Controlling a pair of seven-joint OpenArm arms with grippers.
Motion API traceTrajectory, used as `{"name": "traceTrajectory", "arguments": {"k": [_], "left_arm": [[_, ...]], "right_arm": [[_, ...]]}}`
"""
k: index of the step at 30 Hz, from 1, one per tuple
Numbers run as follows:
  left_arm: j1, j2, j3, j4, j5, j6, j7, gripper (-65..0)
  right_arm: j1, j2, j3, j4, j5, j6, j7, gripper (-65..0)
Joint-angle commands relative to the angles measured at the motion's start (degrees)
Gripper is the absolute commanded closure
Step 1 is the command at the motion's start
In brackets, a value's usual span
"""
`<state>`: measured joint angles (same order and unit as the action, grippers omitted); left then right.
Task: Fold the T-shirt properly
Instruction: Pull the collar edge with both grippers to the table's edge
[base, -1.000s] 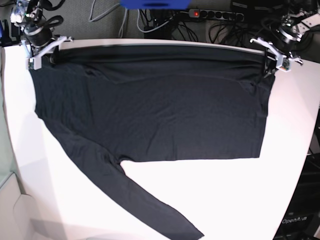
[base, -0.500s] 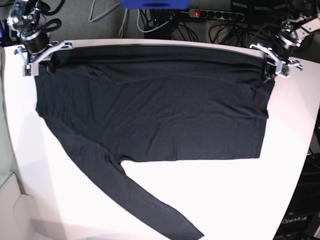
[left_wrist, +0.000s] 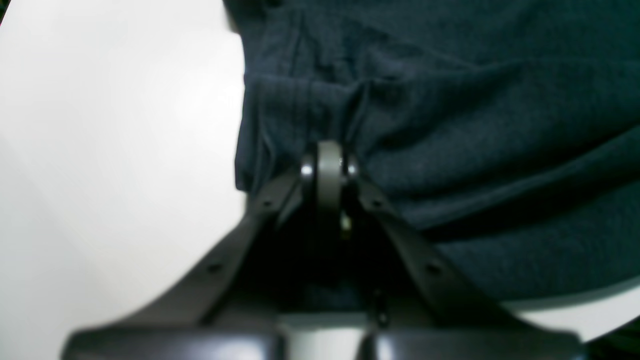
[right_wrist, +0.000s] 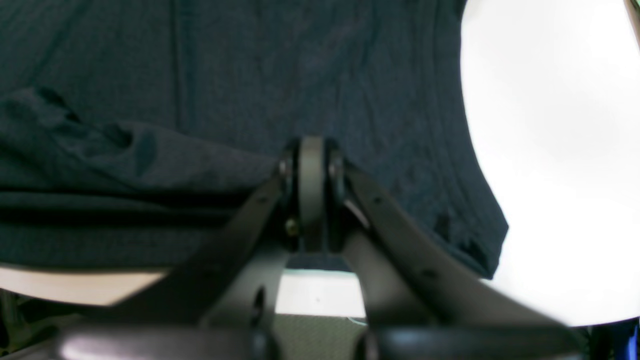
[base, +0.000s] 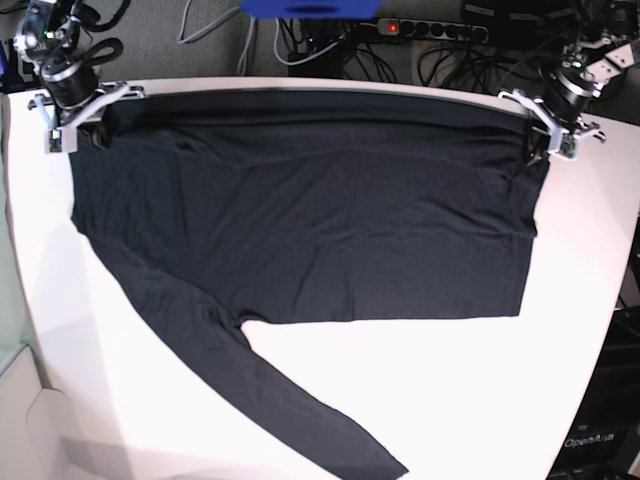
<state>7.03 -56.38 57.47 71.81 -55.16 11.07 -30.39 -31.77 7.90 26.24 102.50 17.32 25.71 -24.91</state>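
The base view looks down from high at the near side, taking in most of the white tabletop. Each wrist view sits close behind its own fingers, looking past them onto the T-shirt edge; both corners appear in the base view.
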Motion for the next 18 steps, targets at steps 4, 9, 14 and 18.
{"name": "traceTrajectory", "arguments": {"k": [4,9,14,18], "left_arm": [[1.9,0.2,1.4,1.5,-1.2,-2.9,12.8,-0.5],[2.6,-0.7,1.8,1.7,-1.2,-2.9,4.6,-22.6],[4.9,-1.4,1.5,2.9,-1.2,-2.9,-0.1,-42.0],[5.2,-1.4,1.6,2.3,-1.7,-2.9,-2.8,-42.3]], "right_arm": [[0.1,0.8,0.4,1.0,0.6,-0.2,1.2,0.0],[0.3,1.0,0.4,1.0,0.6,-0.2,1.2,0.0],[0.3,2.2,0.4,1.0,0.6,-0.2,1.2,-0.3],[1.5,2.2,0.4,1.0,0.6,-0.2,1.2,-5.4]]}}
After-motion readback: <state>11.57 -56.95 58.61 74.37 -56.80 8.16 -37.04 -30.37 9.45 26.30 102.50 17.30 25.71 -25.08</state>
